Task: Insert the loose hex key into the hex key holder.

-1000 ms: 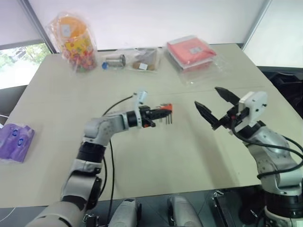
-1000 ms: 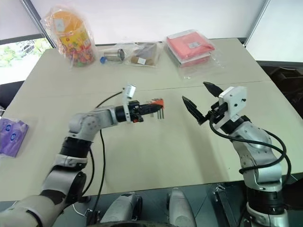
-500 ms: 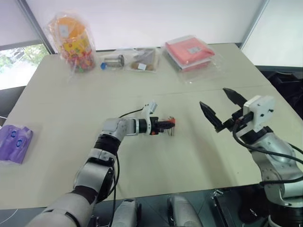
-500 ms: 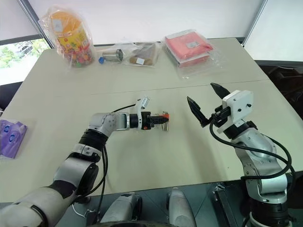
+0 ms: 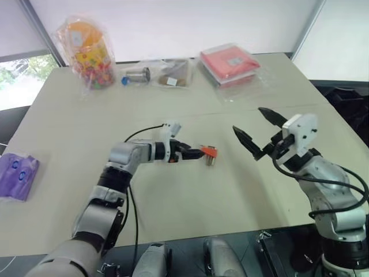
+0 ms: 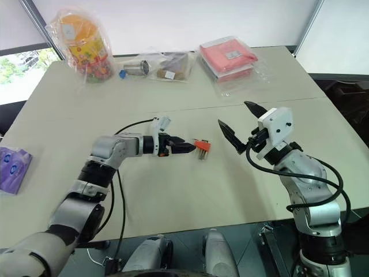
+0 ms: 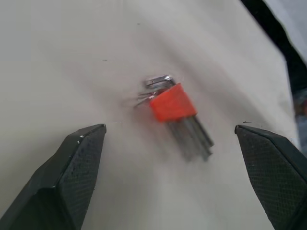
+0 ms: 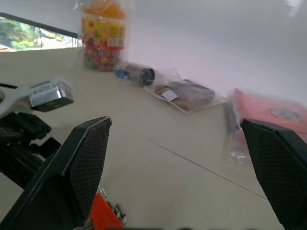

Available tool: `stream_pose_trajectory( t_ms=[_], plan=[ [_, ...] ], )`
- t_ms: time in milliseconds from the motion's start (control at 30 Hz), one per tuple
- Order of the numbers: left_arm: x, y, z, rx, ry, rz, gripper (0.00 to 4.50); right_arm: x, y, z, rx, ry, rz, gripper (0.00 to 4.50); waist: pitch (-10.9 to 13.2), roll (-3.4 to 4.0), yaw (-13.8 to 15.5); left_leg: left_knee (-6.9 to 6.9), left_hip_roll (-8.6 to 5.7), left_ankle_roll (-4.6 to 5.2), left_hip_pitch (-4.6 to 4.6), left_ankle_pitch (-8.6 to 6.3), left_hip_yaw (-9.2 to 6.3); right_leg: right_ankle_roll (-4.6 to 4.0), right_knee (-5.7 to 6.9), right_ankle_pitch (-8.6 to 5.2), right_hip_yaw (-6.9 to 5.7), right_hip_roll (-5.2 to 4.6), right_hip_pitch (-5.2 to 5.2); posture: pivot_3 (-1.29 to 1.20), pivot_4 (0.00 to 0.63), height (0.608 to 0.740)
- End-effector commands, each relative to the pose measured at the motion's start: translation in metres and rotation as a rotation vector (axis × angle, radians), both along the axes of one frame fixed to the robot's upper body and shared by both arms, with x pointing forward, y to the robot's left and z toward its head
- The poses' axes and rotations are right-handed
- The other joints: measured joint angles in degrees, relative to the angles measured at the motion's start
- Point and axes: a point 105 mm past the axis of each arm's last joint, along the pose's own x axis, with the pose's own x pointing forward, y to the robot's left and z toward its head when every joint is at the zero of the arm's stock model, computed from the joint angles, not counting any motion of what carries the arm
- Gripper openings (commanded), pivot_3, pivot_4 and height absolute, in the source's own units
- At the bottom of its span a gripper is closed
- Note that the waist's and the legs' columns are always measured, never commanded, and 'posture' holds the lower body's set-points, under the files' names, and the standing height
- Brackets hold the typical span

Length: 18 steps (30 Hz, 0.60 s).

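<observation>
a: holder question first. why does the hex key holder (image 7: 173, 102) lie flat on the table (image 5: 173, 196), just ahead of the left gripper (image 5: 195, 153)?

b: my guess is it's set down. the left gripper's fingers (image 7: 72, 165) stand wide apart with nothing between them, the orange block clear of both.

a: and the loose hex key?

b: can't pick it out. grey keys stick out of the block; whether one is the loose one i can't tell.

a: the right gripper (image 5: 252, 130)?

b: spread wide too, empty, raised over the table to the right of the holder, probably waiting.

a: containers?

b: far side: a clear jar of colourful sweets (image 5: 92, 49), small bagged items (image 5: 167, 73), a red packet (image 5: 230, 62). a purple packet (image 5: 17, 173) at the left edge.
</observation>
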Motion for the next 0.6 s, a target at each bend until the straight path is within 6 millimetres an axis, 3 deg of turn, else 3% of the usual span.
stream_pose_trajectory(
  t_ms=[33,233,367,467,600],
  plan=[
    [0.000,0.008,0.021,0.036,-0.159,-0.020,4.47,0.000,0.001,0.011,-0.060,-0.041,0.049,4.50,0.00,0.00,0.18,0.02,0.00,0.00,-0.02,0.00,0.00,0.00,-0.01,0.00,0.00,0.00,0.00,0.00,0.150,0.740],
    [-0.005,0.030,0.049,0.122,-0.386,-0.057,4.47,0.006,-0.012,0.002,-0.215,0.061,0.126,4.50,0.01,-0.02,0.35,0.06,-0.04,0.02,-0.09,-0.01,-0.02,0.01,-0.11,0.01,-0.02,-0.05,0.02,0.00,0.150,0.740],
    [-0.024,0.047,0.070,0.171,-0.541,-0.172,4.47,0.001,-0.024,-0.005,-0.384,0.166,0.198,4.50,0.03,0.02,0.03,0.03,-0.02,0.20,-0.09,-0.11,0.00,0.01,-0.13,0.01,-0.01,-0.05,0.01,0.00,0.150,0.740],
    [-0.036,0.061,0.080,0.194,-0.570,-0.211,4.47,-0.005,-0.031,-0.006,-0.491,0.210,0.240,4.50,0.03,0.02,-0.02,0.00,0.03,0.32,-0.08,-0.18,0.01,0.01,-0.14,0.01,-0.01,-0.04,0.00,0.00,0.150,0.740],
    [-0.043,0.077,0.095,0.195,-0.602,-0.186,4.47,-0.010,-0.025,0.002,-0.546,0.214,0.297,4.50,0.04,0.02,0.07,0.05,0.04,0.37,-0.08,-0.21,0.01,0.01,-0.13,0.01,-0.02,-0.05,0.02,0.00,0.150,0.740]
  ],
)
